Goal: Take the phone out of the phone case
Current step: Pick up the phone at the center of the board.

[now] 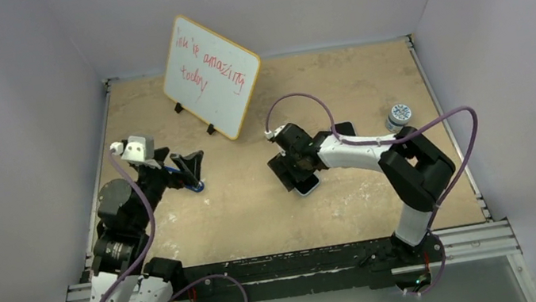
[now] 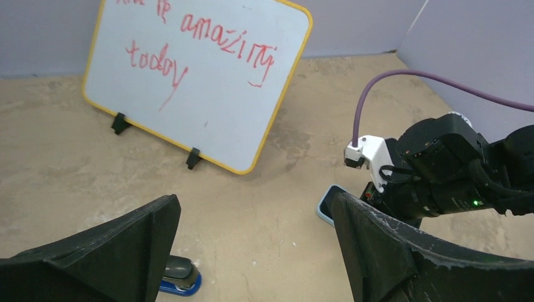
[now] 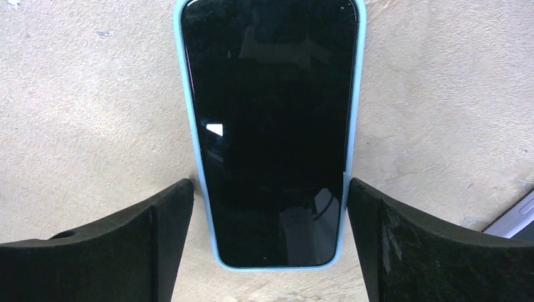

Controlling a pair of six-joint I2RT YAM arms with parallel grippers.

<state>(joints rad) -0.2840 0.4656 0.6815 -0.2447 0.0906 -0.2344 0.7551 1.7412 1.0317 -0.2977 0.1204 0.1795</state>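
Note:
The phone lies screen up on the table in a light blue case. My right gripper is open and low over its near end, one finger on each side, both close against the case's edges. In the top view the right gripper covers most of the phone. A corner of the phone shows in the left wrist view. My left gripper is open and empty at the left, apart from the phone; it also shows in the left wrist view.
A blue and black stapler lies under my left gripper. A yellow-framed whiteboard with red writing stands at the back. A small round jar sits at the right, and a dark flat object lies behind the right arm.

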